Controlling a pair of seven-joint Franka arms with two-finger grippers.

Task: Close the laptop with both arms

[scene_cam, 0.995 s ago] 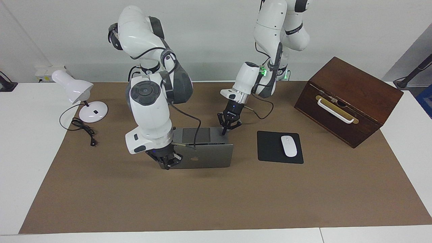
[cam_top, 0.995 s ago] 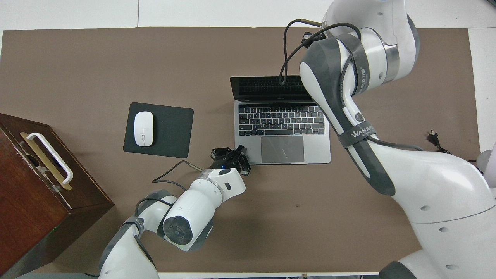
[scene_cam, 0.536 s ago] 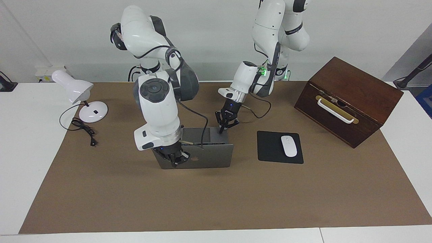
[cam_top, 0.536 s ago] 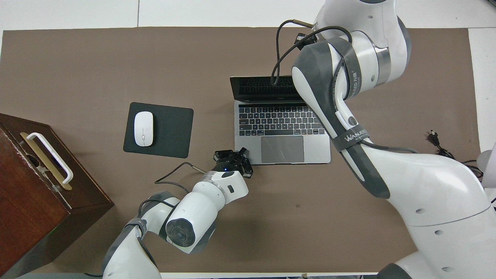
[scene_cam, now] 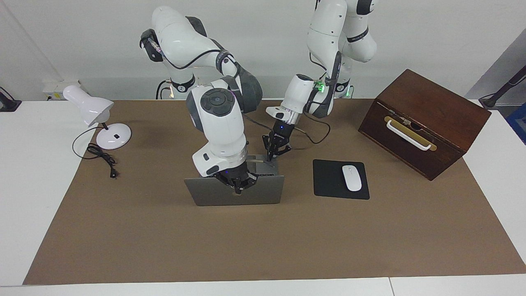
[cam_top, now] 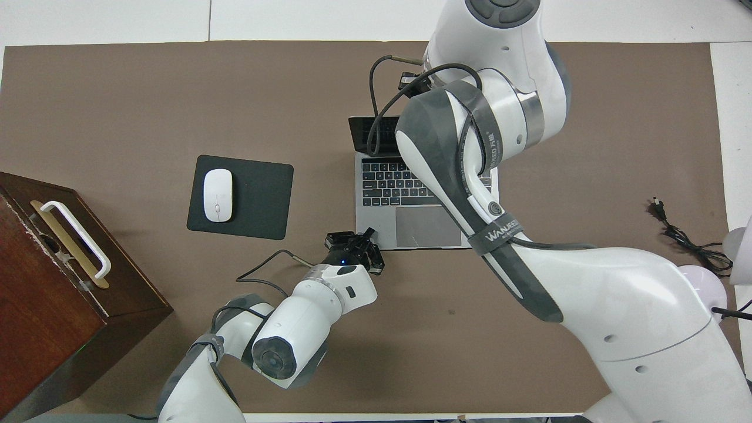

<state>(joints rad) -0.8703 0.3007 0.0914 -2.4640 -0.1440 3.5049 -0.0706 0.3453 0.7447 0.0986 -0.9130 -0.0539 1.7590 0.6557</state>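
The silver-grey laptop [scene_cam: 267, 191] stands open on the brown mat, its lid upright and its keyboard [cam_top: 388, 185] toward the robots. My right gripper [scene_cam: 238, 189] is shut and sits up by the middle of the lid's top edge. In the overhead view the right arm hides that gripper and much of the screen. My left gripper [scene_cam: 271, 156] is shut too, its tips resting at the base's corner nearest the robots on the left arm's side, beside the trackpad [cam_top: 427, 226]. That left gripper [cam_top: 369, 235] holds nothing.
A black mouse pad [scene_cam: 328, 181] with a white mouse [scene_cam: 351, 177] lies beside the laptop toward the left arm's end. A brown wooden box [scene_cam: 423, 121] with a white handle stands past it. A white desk lamp [scene_cam: 96, 117] and its cord [scene_cam: 100, 158] sit at the right arm's end.
My right gripper has moved through the air behind the lid from the right arm's end to the middle. The left gripper has barely shifted at the base's corner.
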